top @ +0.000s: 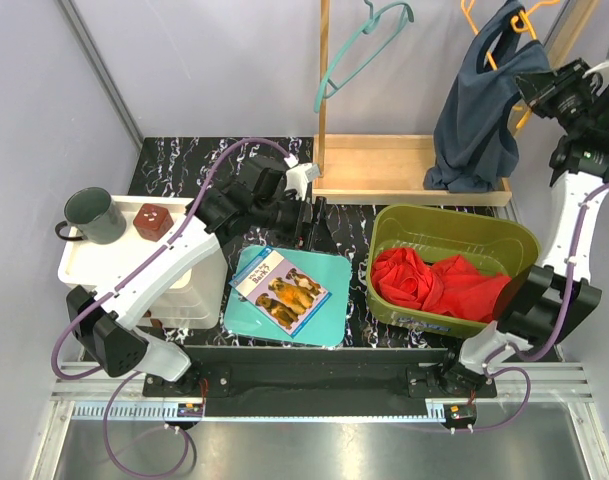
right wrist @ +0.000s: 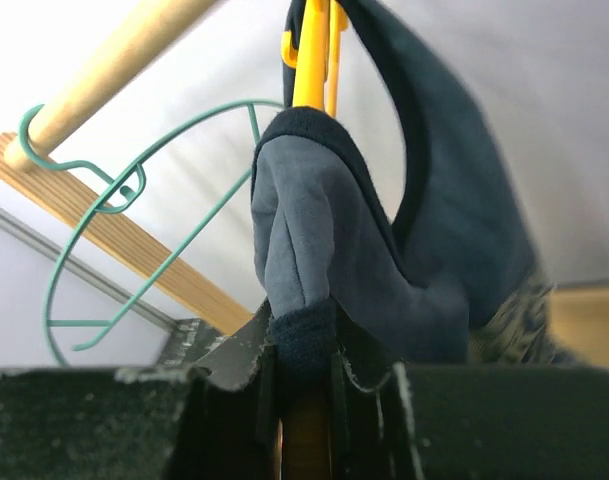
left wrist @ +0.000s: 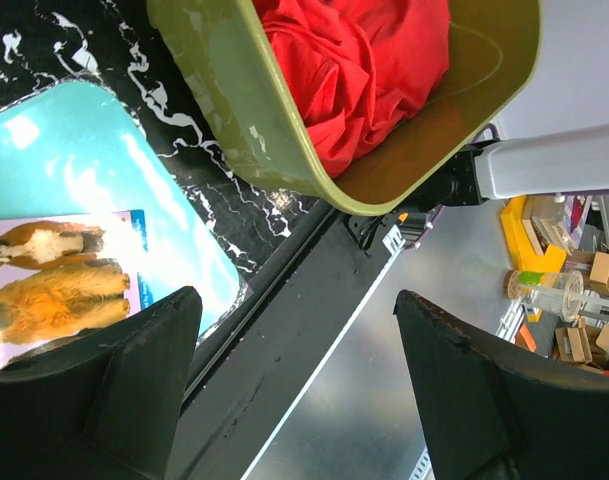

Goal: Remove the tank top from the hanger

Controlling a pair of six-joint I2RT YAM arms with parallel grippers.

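A dark blue tank top [top: 476, 110] hangs from an orange hanger [top: 524, 25] at the upper right of the top view, its lower part draped on the wooden rack base. My right gripper [top: 532, 88] is raised beside it and shut on a strap of the tank top [right wrist: 299, 300]; the orange hanger [right wrist: 310, 50] runs up between the fabric in the right wrist view. My left gripper [top: 306, 222] hovers high over the middle of the table, open and holding nothing, its fingers [left wrist: 114, 370] wide apart.
An empty teal hanger [top: 359, 45] hangs on the wooden rod [top: 324, 80]. An olive bin [top: 509, 245] holds red cloth [top: 434, 282]. A teal tray [top: 329, 270] carries a picture book [top: 280, 288]. A white tray [top: 89, 265] at left bears a grey mug [top: 92, 216] and red die [top: 153, 221].
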